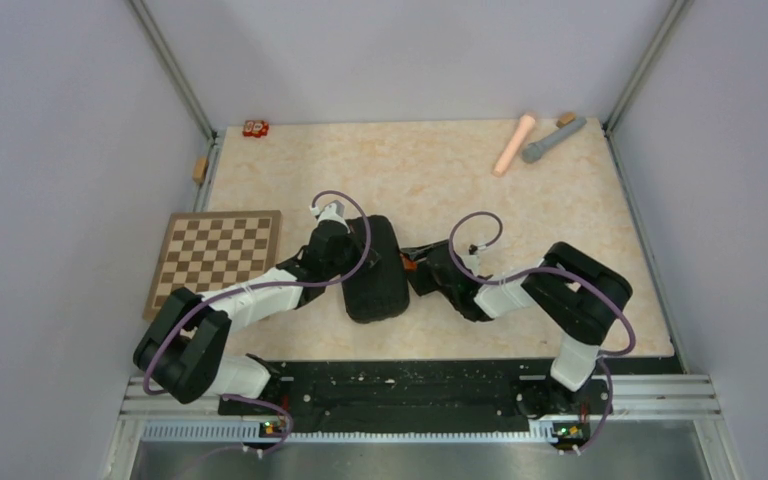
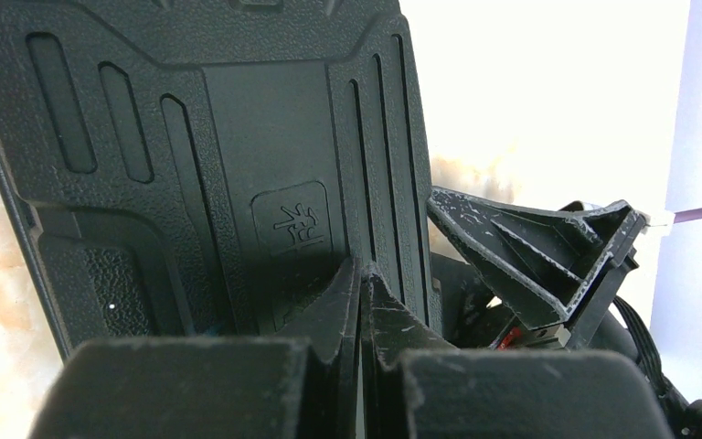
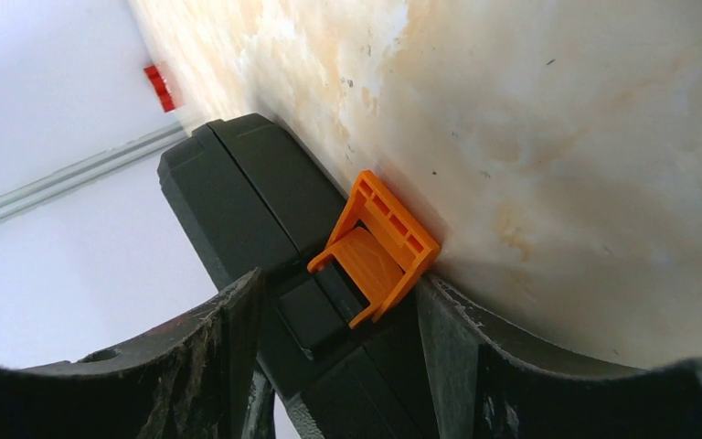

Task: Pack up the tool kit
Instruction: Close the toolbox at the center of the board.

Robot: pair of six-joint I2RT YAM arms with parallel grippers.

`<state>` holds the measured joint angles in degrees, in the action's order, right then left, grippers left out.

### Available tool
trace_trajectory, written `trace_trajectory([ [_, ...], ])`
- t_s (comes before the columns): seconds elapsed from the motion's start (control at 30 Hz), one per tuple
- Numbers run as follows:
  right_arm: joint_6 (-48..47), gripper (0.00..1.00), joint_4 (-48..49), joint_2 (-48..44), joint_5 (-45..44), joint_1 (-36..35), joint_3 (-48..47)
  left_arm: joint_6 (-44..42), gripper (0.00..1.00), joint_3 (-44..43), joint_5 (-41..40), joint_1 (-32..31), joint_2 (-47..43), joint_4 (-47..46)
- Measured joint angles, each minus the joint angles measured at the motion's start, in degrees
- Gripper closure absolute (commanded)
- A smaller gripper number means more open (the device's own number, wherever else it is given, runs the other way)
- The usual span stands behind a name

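The tool kit's black case (image 1: 375,270) lies closed in the middle of the table. Its ribbed lid (image 2: 238,165) fills the left wrist view. My left gripper (image 2: 363,270) is shut with nothing in it, and its tips rest against the lid near the case's middle. My right gripper (image 3: 338,293) is open, one finger on each side of the case's right edge (image 3: 238,192). The orange latch (image 3: 379,247) sits just beyond those fingers, flipped outward from the edge. In the top view the latch (image 1: 409,265) shows as a small orange spot.
A brown chessboard (image 1: 215,255) lies left of the case, under my left arm's reach. A pink cylinder (image 1: 513,144) and a grey cylinder (image 1: 552,139) lie at the back right. A small red object (image 1: 255,128) sits at the back left edge.
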<state>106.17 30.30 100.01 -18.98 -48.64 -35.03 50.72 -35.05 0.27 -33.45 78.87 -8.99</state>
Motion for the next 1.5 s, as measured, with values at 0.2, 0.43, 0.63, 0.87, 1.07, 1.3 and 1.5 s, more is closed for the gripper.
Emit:
trace_trajectory([
  [0.2, -0.8, 0.48, 11.5, 3.7, -0.4, -0.4, 2.8, 0.0, 0.98, 0.0, -0.1, 0.0, -0.2, 0.4],
  [0.43, -7.5, 0.56, 28.5, 8.0, -3.6, -0.5, 8.9, 0.0, 0.98, 0.0, -0.1, 0.0, -0.2, 0.5],
  [0.63, -13.4, 0.65, 42.0, 14.1, -5.3, -0.5, 11.3, 0.0, 0.98, 0.0, -0.1, 0.0, -0.2, 0.5],
  [0.87, -18.4, 0.64, 50.9, 18.8, -4.2, -0.5, 10.7, 0.1, 0.98, 0.0, -0.1, 0.0, -0.3, 0.5],
  [1.07, -23.1, 0.62, 52.9, 18.8, -3.6, -0.5, 9.4, 0.2, 0.98, 0.0, 0.0, 0.0, -0.4, 0.6],
  [1.3, -25.3, 0.62, 53.3, 20.0, -2.4, -0.3, 9.1, 0.2, 0.98, 0.0, 0.0, 0.0, -0.4, 0.6],
  [1.5, -26.7, 0.59, 53.9, 20.5, -1.5, 0.2, 8.6, 0.2, 0.98, 0.0, 0.0, 0.0, -0.4, 0.7],
])
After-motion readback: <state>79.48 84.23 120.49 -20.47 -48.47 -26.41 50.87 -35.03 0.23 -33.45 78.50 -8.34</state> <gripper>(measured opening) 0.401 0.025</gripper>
